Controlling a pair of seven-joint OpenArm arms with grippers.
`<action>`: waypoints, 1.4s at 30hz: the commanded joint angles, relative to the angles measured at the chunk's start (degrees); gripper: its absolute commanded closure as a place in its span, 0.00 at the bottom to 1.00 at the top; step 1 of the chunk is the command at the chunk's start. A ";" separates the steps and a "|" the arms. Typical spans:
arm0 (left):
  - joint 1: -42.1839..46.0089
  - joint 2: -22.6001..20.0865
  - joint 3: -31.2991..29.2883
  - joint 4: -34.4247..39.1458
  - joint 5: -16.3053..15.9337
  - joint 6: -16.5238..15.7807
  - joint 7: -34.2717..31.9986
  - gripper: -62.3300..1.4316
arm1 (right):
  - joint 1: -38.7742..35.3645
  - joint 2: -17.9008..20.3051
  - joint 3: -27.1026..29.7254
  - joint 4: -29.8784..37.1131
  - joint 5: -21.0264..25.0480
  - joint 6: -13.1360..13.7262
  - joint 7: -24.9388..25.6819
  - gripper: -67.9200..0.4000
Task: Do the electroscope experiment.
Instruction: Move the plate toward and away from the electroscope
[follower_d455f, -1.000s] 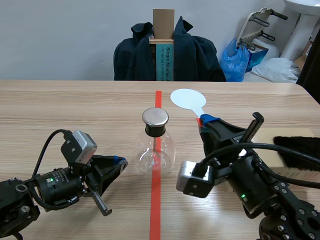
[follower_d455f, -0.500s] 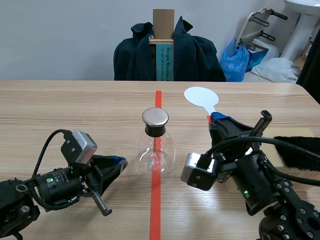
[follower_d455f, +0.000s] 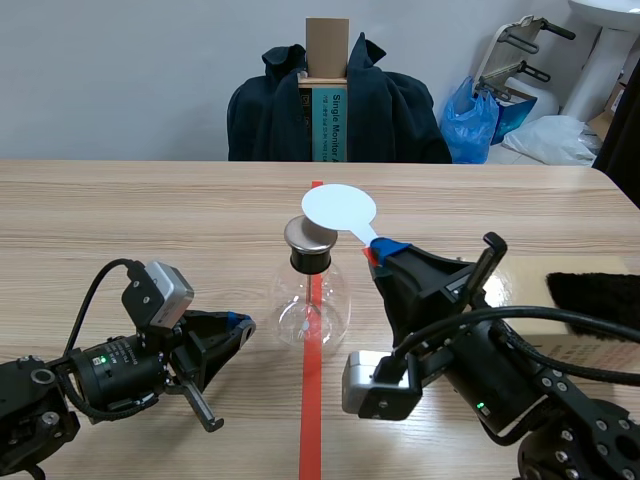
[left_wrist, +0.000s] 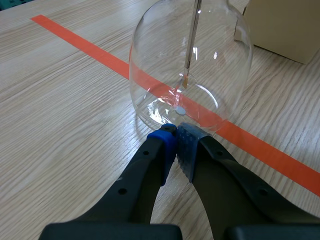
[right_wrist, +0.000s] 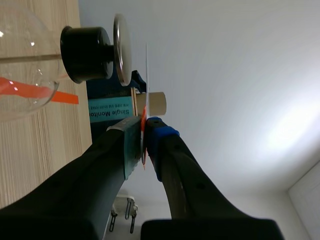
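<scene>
Over the electroscope's (follower_d455f: 312, 295) metal cap (follower_d455f: 308, 236), the white disc paddle (follower_d455f: 339, 208) now hovers close but apart, swung in from the right by the right gripper (follower_d455f: 382, 252) clenched on its handle, so the charge test looks underway; the left gripper (follower_d455f: 238, 322) lies closed and empty beside the electroscope

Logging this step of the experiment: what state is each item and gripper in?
Flask: upright, stoppered.
White paddle: gripped, close above the metal cap, not touching.
Left gripper: shut, empty, at flask's base.
Right gripper: shut on white paddle.
Black fur: lying untouched.
</scene>
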 joint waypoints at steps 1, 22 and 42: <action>-0.48 0.28 -0.20 0.76 -0.52 0.13 -0.74 0.93 | 0.70 0.61 -0.20 0.66 0.26 -0.79 0.90 0.98; -0.48 0.28 -0.20 0.76 -0.52 0.13 -0.74 0.93 | 0.70 0.61 -0.20 0.66 0.26 -0.81 -0.98 0.98; -0.48 0.28 -0.20 0.76 -0.52 0.13 -0.74 0.93 | 0.74 0.61 -0.20 0.66 0.26 -0.81 -13.92 0.98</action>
